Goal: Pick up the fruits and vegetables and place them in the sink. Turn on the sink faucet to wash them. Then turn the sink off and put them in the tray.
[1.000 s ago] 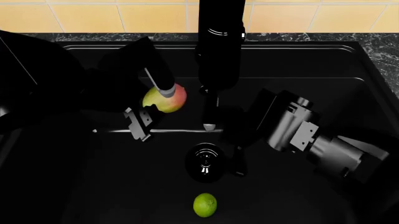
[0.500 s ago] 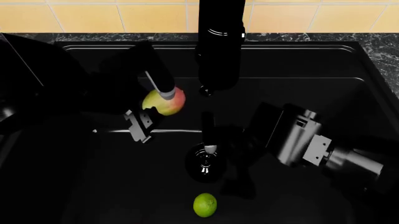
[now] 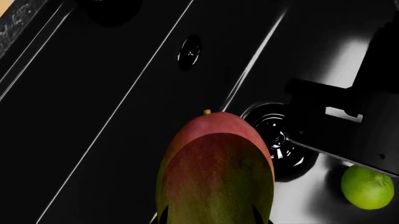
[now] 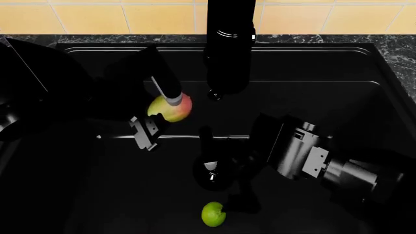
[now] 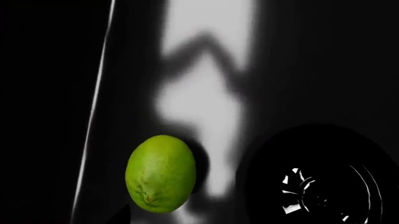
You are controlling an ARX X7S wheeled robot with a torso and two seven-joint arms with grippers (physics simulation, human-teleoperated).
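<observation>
My left gripper is shut on the red-blushed yellow-green fruit and holds it above the black sink, left of the tall black faucet. The fruit fills the lower middle of the left wrist view. The green lime lies on the sink floor in front of the round drain. My right gripper is open over the drain, one finger right beside the lime. The lime also shows in the right wrist view, with the drain beside it. The tray is out of view.
The overflow hole sits in the sink's back wall. A marbled dark counter and yellow tiles lie behind the sink. The faucet spout hangs over the middle of the basin between my two arms.
My right gripper has moved forward and down, from the back of the basin past the drain to the lime. The left gripper with the fruit has barely moved.
</observation>
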